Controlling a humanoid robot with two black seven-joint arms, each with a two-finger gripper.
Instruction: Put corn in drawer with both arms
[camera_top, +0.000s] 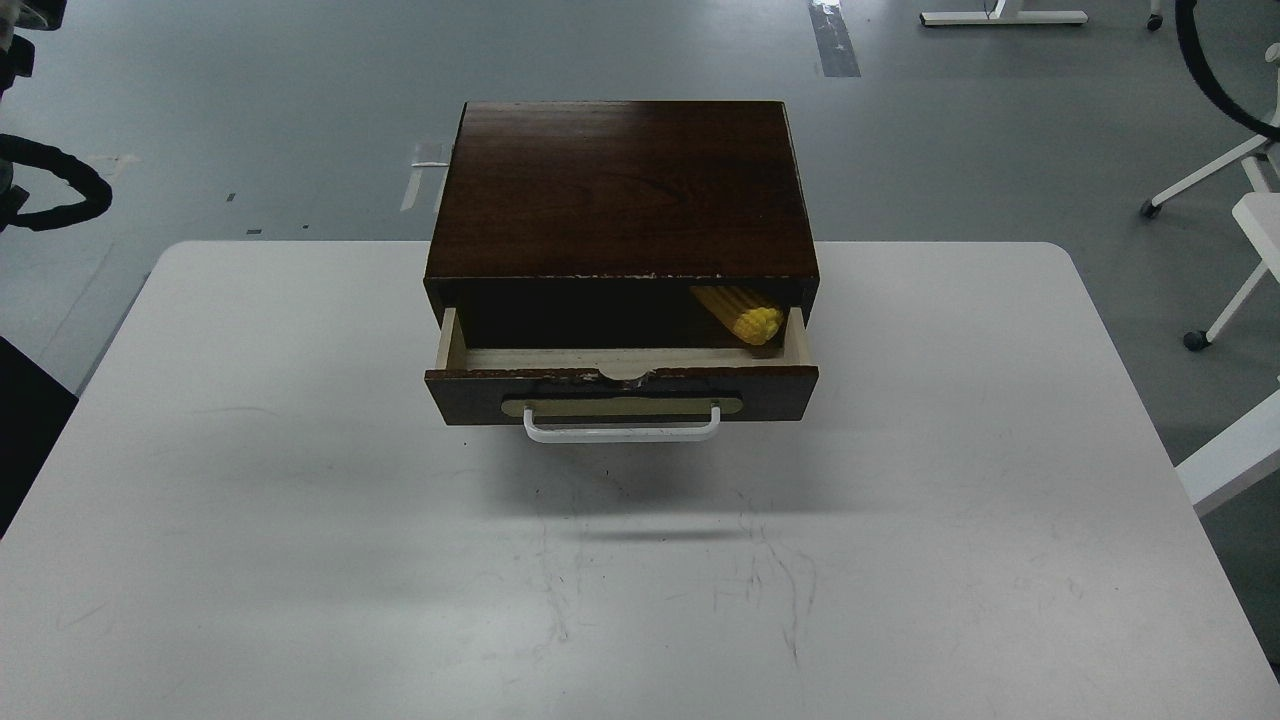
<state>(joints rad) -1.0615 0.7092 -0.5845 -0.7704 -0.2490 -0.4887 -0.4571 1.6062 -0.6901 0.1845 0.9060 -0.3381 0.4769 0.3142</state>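
The yellow corn (745, 312) lies inside the drawer (620, 390) at its right end, partly under the top of the dark wooden box (620, 190). The drawer is pulled partly open and shows its pale wood walls, white bar handle (622, 428) and beige backplate. Neither gripper is in view. Only a loop of black cable (55, 185) from my left arm shows at the left edge, and a thin black cable arc (1215, 80) shows at the top right corner.
The box stands at the far middle of a white table (300, 480). White chair or stand legs (1230, 250) are off the table's right side on the grey floor.
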